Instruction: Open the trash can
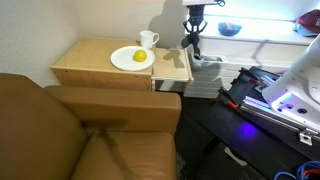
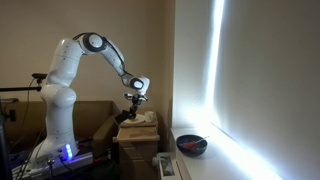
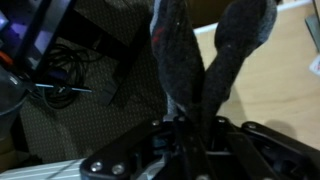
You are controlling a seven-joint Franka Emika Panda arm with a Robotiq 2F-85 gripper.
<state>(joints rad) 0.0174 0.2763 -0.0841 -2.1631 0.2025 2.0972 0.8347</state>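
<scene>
- The hand [image 1: 189,44] hovers above the far right edge of the trash can [image 1: 170,70].
- Its fingers [image 3: 172,55] are nearly closed, grasping a dark gray cloth.

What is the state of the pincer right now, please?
Pincer: nearly closed, holding a dark gray cloth.

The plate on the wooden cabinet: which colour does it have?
White. The plate shows best in an exterior view.
</scene>
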